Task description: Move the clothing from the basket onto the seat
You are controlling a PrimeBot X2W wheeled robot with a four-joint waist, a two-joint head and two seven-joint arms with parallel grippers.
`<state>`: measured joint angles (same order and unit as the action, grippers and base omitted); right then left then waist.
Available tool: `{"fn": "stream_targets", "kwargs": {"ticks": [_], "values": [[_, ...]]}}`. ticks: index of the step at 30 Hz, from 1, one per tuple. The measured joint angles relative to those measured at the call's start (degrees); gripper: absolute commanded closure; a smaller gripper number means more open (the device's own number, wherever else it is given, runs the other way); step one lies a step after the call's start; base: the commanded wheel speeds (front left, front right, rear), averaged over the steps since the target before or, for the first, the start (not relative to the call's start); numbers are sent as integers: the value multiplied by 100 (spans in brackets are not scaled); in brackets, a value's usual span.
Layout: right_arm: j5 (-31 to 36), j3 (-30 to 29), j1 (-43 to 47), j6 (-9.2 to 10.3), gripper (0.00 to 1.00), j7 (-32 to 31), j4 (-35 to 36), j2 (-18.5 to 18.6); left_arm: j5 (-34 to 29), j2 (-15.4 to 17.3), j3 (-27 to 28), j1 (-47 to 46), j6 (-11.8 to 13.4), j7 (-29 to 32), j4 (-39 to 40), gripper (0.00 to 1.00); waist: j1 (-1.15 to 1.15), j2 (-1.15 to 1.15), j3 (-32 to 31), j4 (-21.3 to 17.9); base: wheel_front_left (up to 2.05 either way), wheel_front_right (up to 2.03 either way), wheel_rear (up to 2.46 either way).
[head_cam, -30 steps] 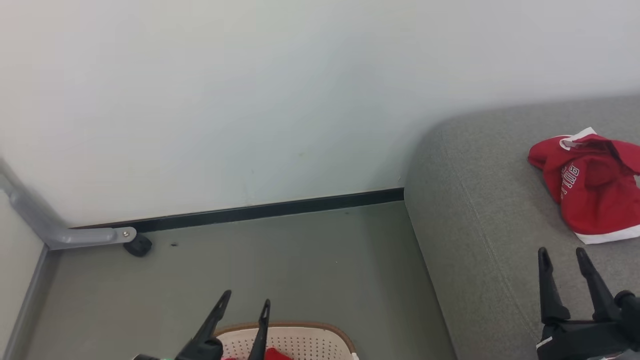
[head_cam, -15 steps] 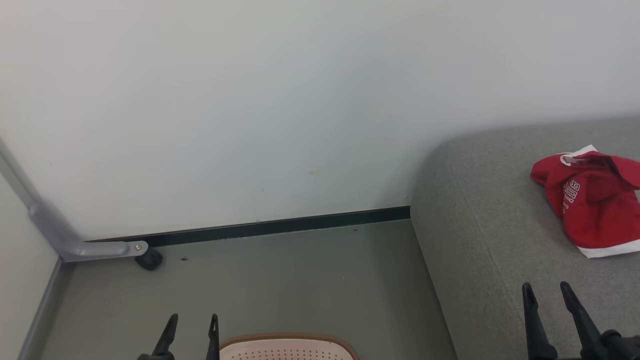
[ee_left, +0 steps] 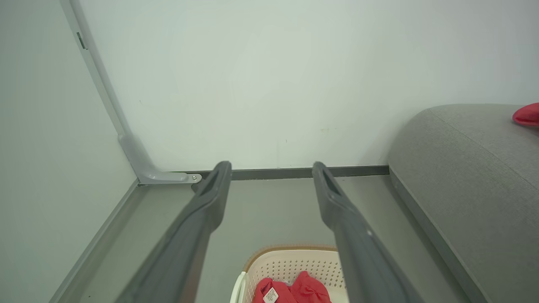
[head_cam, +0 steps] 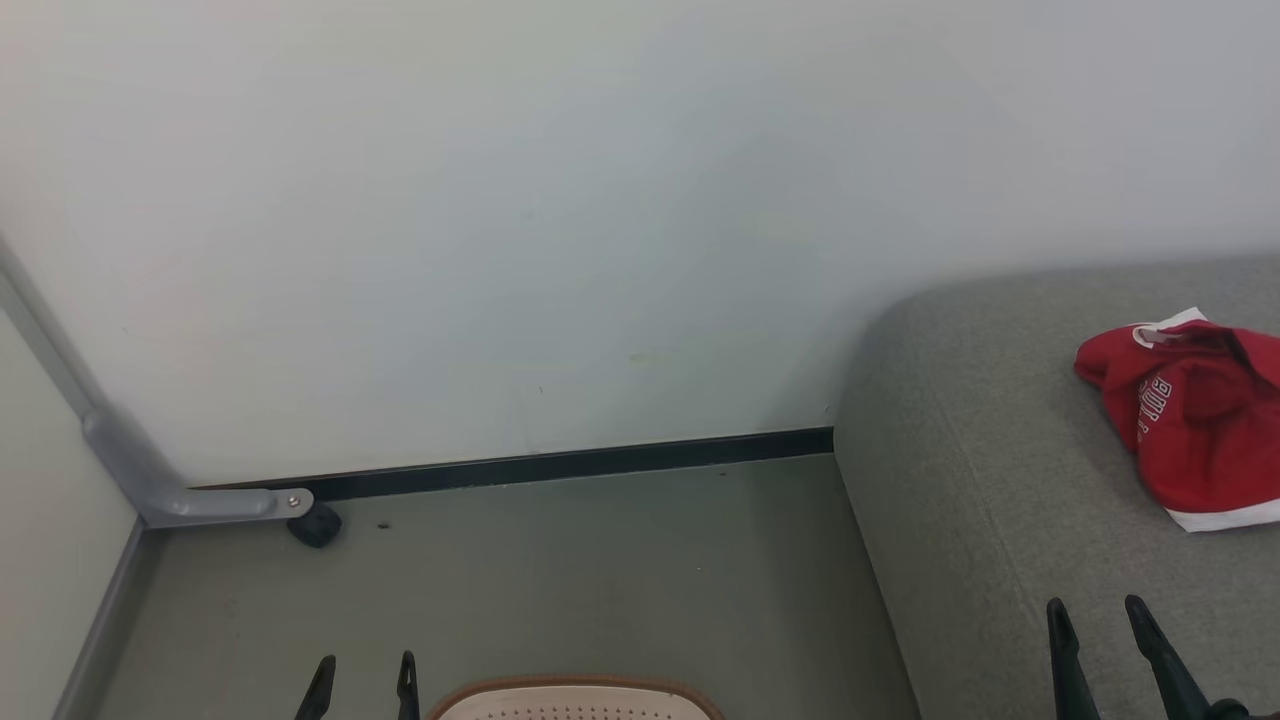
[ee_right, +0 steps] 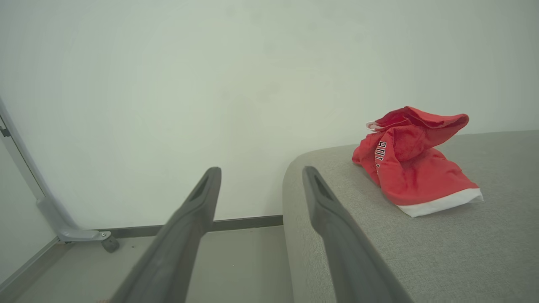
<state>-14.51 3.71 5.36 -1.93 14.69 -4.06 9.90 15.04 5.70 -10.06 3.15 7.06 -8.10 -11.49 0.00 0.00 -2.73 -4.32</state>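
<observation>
One red garment of the clothing (head_cam: pixel 1200 430) with white trim and lettering lies crumpled on the grey seat (head_cam: pixel 980 500), also in the right wrist view (ee_right: pixel 412 168) on the seat (ee_right: pixel 463 252). More red clothing (ee_left: pixel 294 290) lies inside the cream basket (ee_left: pixel 290 265), whose brown rim (head_cam: pixel 575 690) peeks in at the head view's bottom edge. My left gripper (head_cam: pixel 365 675) is open and empty, just left of the basket; the left wrist view shows it (ee_left: pixel 271 168) above the floor. My right gripper (head_cam: pixel 1095 625) is open and empty over the seat's near part, short of the garment, its fingers (ee_right: pixel 261 172) straddling the seat's corner.
A pale wall with a dark baseboard (head_cam: pixel 560 465) closes the back. A grey metal leg with a black caster (head_cam: pixel 315 525) stands at the left corner. Grey floor (head_cam: pixel 600 570) lies between the basket, the wall and the seat's side.
The head camera has tilted, so the scene sits lower and a little to the right. My left gripper has drawn back and left off the basket; my right gripper has pulled back.
</observation>
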Motion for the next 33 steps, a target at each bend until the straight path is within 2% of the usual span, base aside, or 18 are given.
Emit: {"fn": "stream_targets", "kwargs": {"ticks": [9,23,33], "values": [[1,-44,31,93,0,0,127,4,-1,-32,10,0,0,-15,-77,0,0,0,-22,38,0,0,0],[0,-63,127,100,0,-52,296,10,-5,-67,-5,-1,1,-15,-187,0,0,0,-16,77,0,0,0],[0,-63,141,136,0,-108,502,34,-42,-177,-253,-37,0,20,-549,0,0,0,97,106,0,0,0]]}}
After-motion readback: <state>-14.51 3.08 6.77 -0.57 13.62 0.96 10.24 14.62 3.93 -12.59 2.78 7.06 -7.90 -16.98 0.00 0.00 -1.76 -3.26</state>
